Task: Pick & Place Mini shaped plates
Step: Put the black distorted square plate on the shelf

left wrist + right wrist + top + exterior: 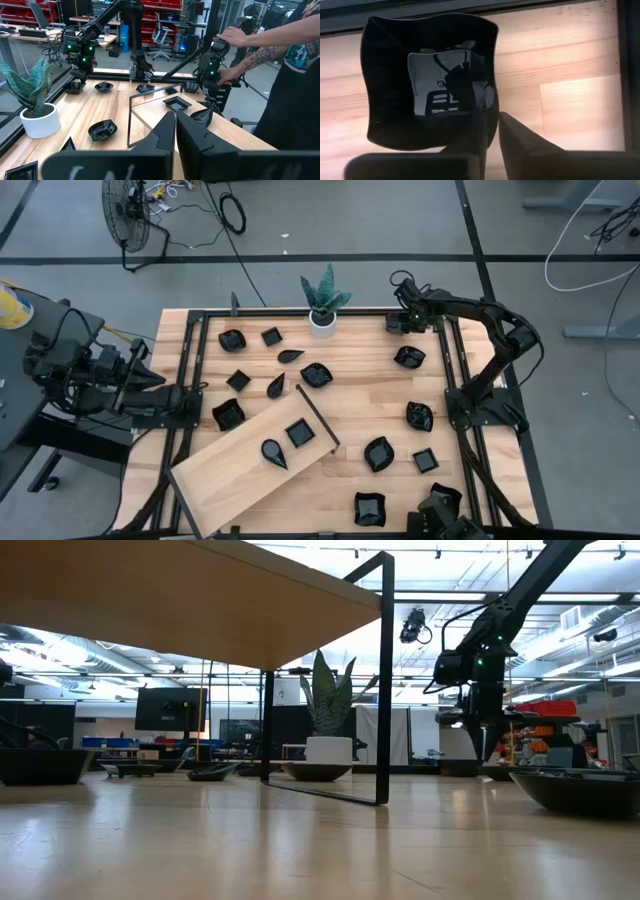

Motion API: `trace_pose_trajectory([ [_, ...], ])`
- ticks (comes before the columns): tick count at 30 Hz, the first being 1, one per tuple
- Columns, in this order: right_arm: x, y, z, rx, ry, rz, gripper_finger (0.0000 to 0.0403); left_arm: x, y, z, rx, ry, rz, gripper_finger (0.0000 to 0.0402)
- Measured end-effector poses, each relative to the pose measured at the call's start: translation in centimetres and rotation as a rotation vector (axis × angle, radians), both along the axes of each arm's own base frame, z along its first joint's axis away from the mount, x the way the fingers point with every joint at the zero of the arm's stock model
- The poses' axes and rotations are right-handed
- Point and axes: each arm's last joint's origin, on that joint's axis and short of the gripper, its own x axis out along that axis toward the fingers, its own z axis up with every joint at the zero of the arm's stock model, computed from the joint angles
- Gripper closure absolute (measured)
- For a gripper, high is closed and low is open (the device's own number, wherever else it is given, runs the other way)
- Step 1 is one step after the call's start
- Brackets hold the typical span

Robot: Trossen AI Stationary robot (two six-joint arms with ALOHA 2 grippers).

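Observation:
Several mini shaped plates, small glossy black dishes, lie scattered on the wooden table (360,395). Two more, a square one (300,432) and a teardrop (273,452), sit on the light wooden board (235,470). My right gripper (398,320) is at the table's far right corner, pointing down over a wavy square plate (430,80), shut on it. My left gripper (195,393) waits shut at the table's left edge, holding nothing; its fingers (176,117) show in the left wrist view. My right gripper (495,117) has the wavy square plate by its rim (494,102), near a corner. One finger (470,137) is inside the dish and the other (520,137) outside over the wood. It comes from above. Whether the plate is off the table, I cannot tell.
A white pot with a green plant (323,305) stands at the far edge. The board stands on black metal legs (385,680), slanting across the near left part. Black frame rails (455,380) run along both sides. A person's hands (235,37) hold a device beyond the table.

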Motion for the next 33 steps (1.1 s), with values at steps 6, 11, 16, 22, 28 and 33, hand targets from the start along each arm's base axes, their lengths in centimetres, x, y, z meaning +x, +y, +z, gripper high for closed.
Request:
trace_pose_trajectory([
  [6, 0.0, 0.0, 0.0, -0.002, -0.004, -0.008, 0.0397, 0.0, 0.0, 0.0, 0.0, 0.0, 0.0, 0.0383],
  [11, 0.0, 0.1, 0.0, 0.012, 0.001, -0.016, 0.0399, 0.0, 0.0, 0.0, 0.0, 0.0, 0.0, 0.0383],
  [16, 0.2, 0.5, 0.3, 0.015, -0.005, 0.007, 0.0401, 0.0, 0.0, 0.0, 0.0, 0.0, 0.0, 0.0383],
  [22, 0.3, 1.4, 2.8, -0.064, -0.061, 0.035, 0.0401, 0.0, 0.0, 0.0, 0.0, 0.0, 0.0, 0.0383],
  [28, -0.3, 2.3, 5.4, -0.14, -0.106, 0.056, 0.0402, 0.0, 0.0, 0.0, 0.0, 0.0, 0.0, 0.0383],
  [33, -0.6, 2.9, 6.0, -0.144, -0.107, 0.078, 0.0402, 0.0, 0.0, 0.0, 0.0, 0.0, 0.0, 0.0383],
])
